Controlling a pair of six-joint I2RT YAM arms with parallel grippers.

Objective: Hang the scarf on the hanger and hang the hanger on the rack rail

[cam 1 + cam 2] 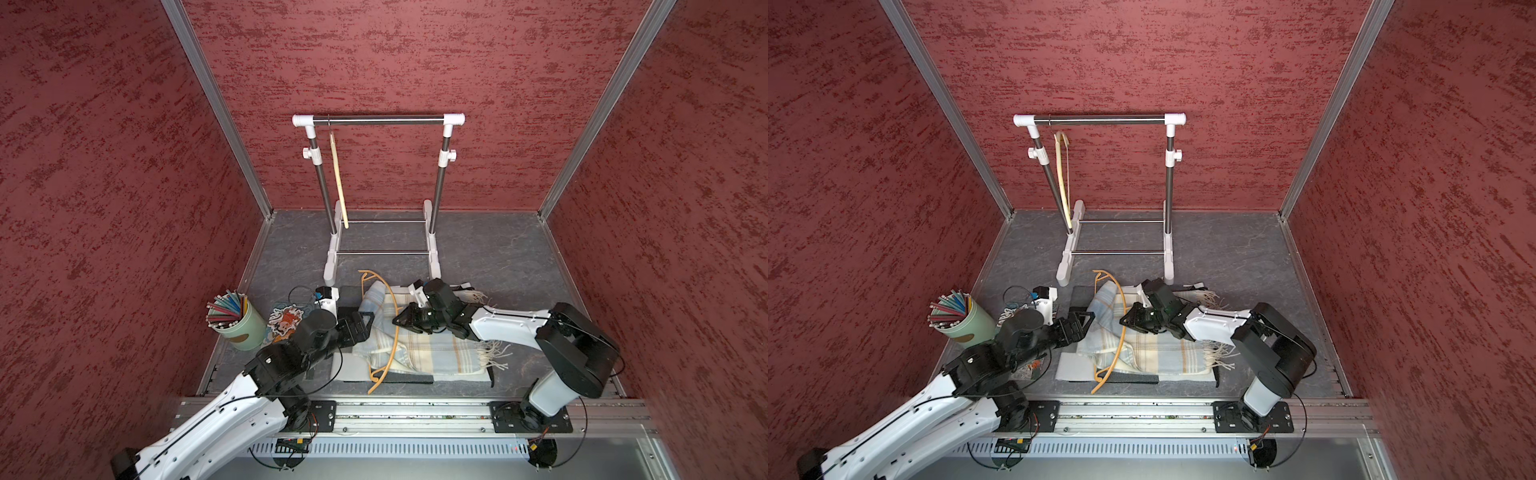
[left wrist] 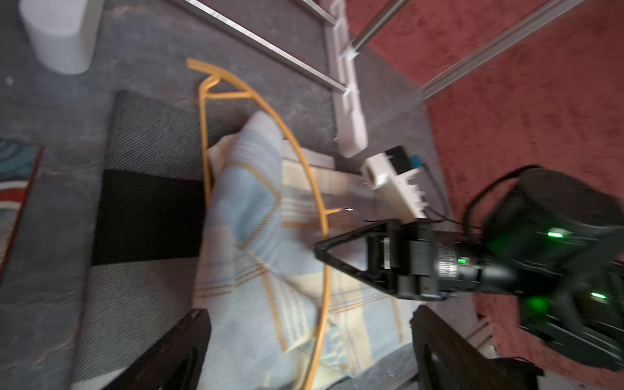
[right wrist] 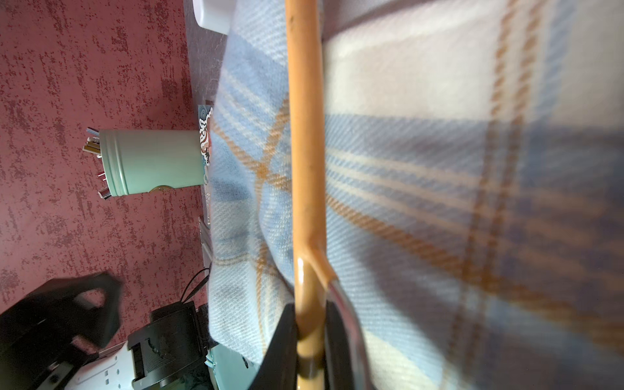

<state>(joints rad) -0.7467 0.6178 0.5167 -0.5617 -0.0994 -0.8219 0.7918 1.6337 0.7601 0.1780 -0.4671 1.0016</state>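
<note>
A pale blue and cream plaid scarf with fringed ends (image 1: 419, 353) lies rumpled on a grey-and-black woven mat (image 2: 145, 135) in the lower middle of both top views. An orange plastic hanger (image 3: 307, 135) rests on it: its curved arm crosses over the cloth, while its straight bar disappears underneath. The right gripper (image 1: 401, 321) is clamped on the curved arm beside the metal hook. The left gripper (image 2: 307, 354) stands with its jaws wide apart and holds nothing, just beside the scarf's edge. At lower left, a mint-green cylindrical cup (image 1: 245, 332) stands upright, packed with coloured pencils (image 1: 226, 309). At the back, a white-and-steel garment rack (image 1: 378, 120) carries a cream hanger (image 1: 338, 178).
</note>
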